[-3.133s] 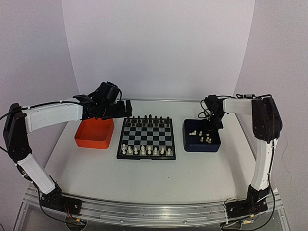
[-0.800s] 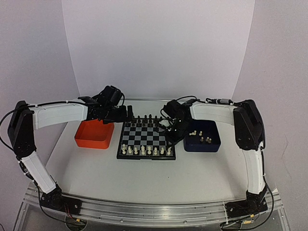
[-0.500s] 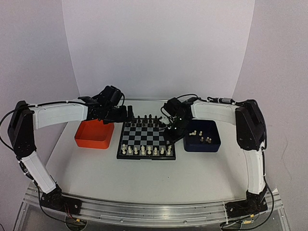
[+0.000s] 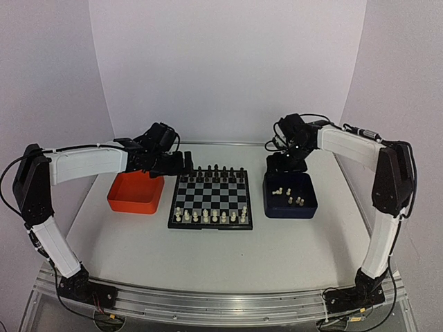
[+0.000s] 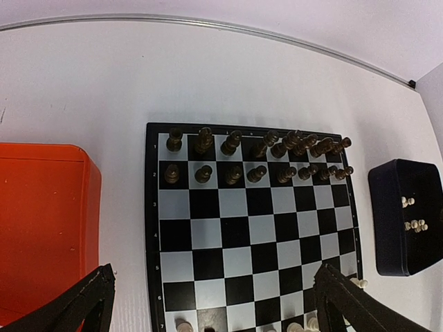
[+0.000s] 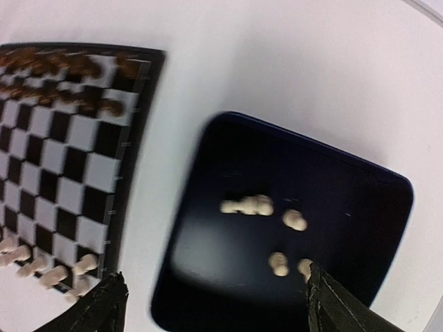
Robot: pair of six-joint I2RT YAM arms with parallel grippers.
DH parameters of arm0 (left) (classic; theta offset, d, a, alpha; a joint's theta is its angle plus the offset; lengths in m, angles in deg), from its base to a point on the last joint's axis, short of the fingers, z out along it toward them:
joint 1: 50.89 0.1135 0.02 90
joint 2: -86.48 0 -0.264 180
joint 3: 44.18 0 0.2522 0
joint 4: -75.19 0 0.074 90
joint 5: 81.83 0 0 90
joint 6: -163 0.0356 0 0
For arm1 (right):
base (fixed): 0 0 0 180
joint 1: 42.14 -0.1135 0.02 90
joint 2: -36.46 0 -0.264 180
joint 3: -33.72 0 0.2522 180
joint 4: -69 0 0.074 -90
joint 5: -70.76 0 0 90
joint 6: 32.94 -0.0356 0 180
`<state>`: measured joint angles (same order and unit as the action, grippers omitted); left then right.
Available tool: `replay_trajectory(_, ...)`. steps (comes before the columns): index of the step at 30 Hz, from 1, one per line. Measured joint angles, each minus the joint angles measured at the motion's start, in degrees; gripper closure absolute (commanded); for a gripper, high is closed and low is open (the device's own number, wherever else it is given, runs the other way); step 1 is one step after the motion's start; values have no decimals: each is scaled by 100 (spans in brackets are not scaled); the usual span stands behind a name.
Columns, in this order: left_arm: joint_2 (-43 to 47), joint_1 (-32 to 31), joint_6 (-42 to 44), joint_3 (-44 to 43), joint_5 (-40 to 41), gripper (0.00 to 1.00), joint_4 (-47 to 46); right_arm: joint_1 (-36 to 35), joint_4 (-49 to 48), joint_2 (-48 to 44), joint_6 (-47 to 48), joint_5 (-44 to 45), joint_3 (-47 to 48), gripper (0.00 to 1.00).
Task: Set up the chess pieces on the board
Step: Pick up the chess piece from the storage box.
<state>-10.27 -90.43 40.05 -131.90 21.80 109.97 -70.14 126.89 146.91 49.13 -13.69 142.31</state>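
Chess pieces (image 4: pixel 210 216) in cream-white stand in a row along the near edge of the board (image 4: pixel 211 197), facing the black chessmen (image 4: pixel 217 170) on the far side, and a handful more (image 6: pixel 248 205) lie loose on the floor of the dark blue tray (image 6: pixel 374 200) just right of the board. The right gripper (image 4: pixel 286 160) hangs above the far edge of that tray, apart from the pieces, which lie nearer the robot than its tips; in the right wrist view they show between its two fingers (image 6: pixel 104 304), which are spread wide with nothing in them. The left gripper (image 4: pixel 181 163) hovers at the board's far left corner beside the orange tray (image 4: pixel 136 192), equally wide and empty
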Motion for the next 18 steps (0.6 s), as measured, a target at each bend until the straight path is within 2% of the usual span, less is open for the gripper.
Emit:
replay_trajectory(5, 0, 23, 0, -13, -1, 0, 3, 615, 31, 60, -148, 176, -470, 24)
replay_trajectory(11, -48, 29, 10, -97, -23, 0, 6, 794, -28, 491, -123, 1, -473, 42)
replay_trajectory(18, -126, 38, 13, -146, -71, 0, 4, 926, -38, 1093, -81, -136, -364, 56)
